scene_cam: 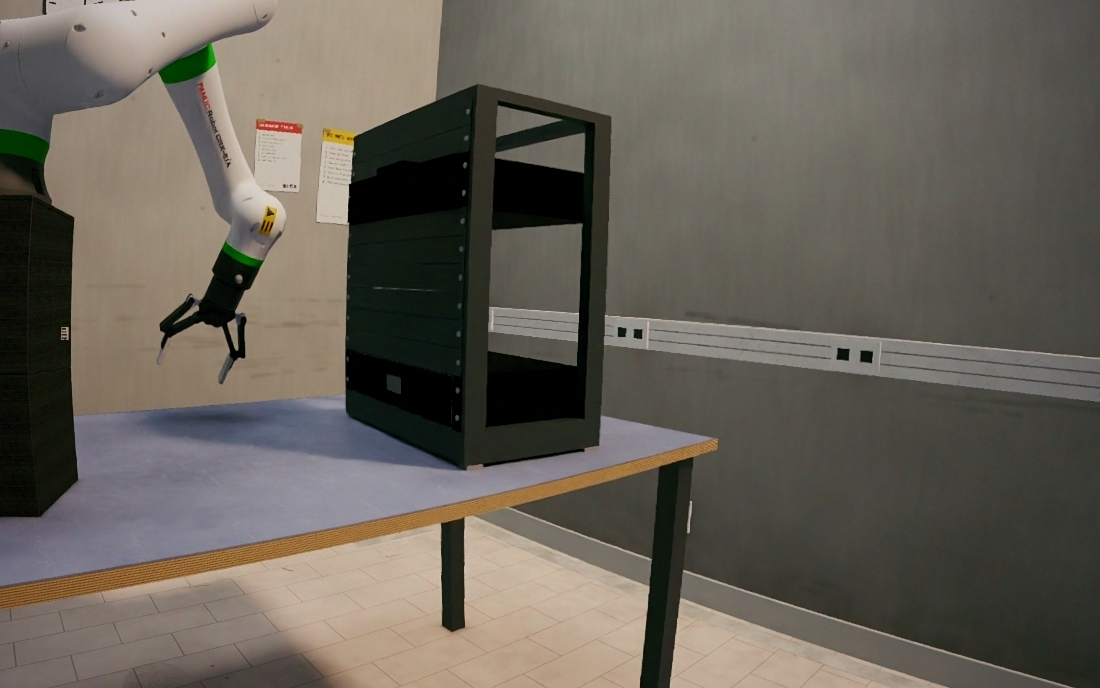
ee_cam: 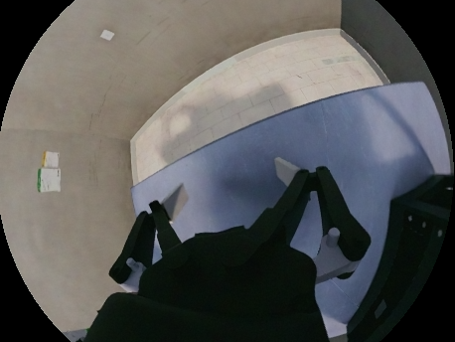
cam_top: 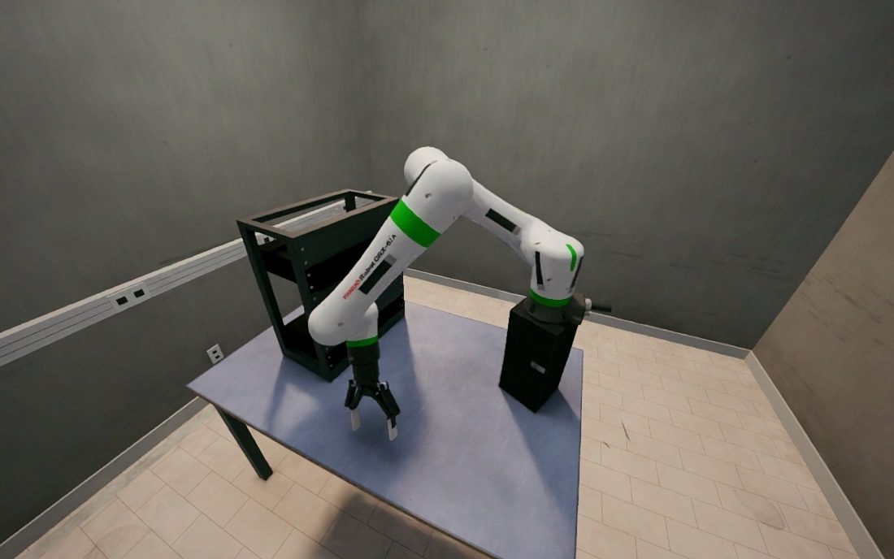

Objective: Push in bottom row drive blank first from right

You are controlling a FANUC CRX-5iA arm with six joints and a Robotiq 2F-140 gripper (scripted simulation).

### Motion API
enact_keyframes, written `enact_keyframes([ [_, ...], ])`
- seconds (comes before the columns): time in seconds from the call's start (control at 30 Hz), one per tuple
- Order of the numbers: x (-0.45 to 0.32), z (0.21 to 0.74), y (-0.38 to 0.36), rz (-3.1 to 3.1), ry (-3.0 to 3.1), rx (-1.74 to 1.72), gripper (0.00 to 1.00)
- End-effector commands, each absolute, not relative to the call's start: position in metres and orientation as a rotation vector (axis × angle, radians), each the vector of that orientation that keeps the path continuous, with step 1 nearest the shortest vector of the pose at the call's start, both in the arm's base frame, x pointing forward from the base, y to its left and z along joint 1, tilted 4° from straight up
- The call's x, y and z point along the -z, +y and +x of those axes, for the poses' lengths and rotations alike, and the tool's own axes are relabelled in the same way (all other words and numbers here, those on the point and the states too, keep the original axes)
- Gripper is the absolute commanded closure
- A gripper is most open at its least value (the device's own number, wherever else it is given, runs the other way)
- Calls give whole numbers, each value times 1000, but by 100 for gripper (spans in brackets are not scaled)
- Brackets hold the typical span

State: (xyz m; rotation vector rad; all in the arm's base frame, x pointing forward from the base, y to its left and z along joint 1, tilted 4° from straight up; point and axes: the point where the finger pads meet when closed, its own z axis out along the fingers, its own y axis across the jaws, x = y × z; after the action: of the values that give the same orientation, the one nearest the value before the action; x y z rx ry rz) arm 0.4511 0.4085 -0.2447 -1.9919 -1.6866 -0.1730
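Note:
The black rack (cam_top: 316, 224) (scene_cam: 478, 275) stands upright at the far end of the blue table (cam_top: 461, 448) (scene_cam: 202, 478). Its front face shows at a steep angle in the exterior view, with a dark bottom band (scene_cam: 421, 397) near the base; I cannot tell the single drive blanks apart. The rack's edge also shows at the right of the wrist view (ee_cam: 410, 242). My gripper (cam_top: 374, 426) (scene_cam: 193, 365) (ee_cam: 228, 180) is open and empty. It hangs above the table, fingers pointing down, well in front of the rack's face and apart from it.
The arm's black pedestal (cam_top: 537, 356) (scene_cam: 32, 356) stands on the table's other end. The rack sits close to the table's far edge and corner. A wall with a white cable rail (scene_cam: 811, 352) runs behind the rack.

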Motion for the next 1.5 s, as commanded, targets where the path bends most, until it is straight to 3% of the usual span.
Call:
enact_keyframes([
  [0.0,244,452,409,-1992,-1687,175,0],
  [1.47,243,424,373,-2036,-1475,121,0],
])
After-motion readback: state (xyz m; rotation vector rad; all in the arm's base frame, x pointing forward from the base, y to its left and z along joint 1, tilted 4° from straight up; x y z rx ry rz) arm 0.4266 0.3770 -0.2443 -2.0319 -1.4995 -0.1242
